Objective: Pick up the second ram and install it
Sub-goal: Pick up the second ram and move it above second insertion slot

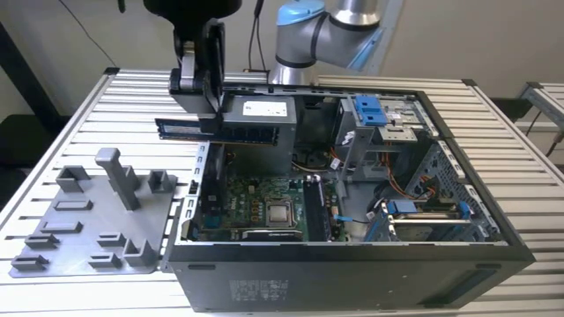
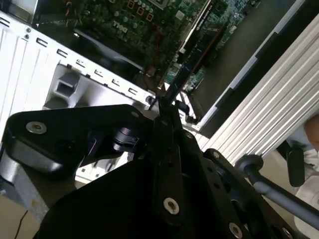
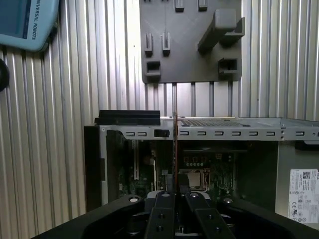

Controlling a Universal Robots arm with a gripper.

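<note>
Second ram (image 1: 247, 134) above computer case (image 1: 352, 277) rim; fixture plate (image 1: 88, 221) on table (image 1: 79, 119) at the exterior view's left.

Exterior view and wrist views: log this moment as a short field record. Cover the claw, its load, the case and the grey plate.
claw: shut on the second ram, above the case's edge on the exterior view's left
second ram: held level in the air, not in a slot; seen edge-on in the first wrist view
computer case: open, lying on the slatted table
motherboard: exposed below the ram
grey holder plate: beside the case, on the exterior view's left
task state: ram picked up, not installed
</note>
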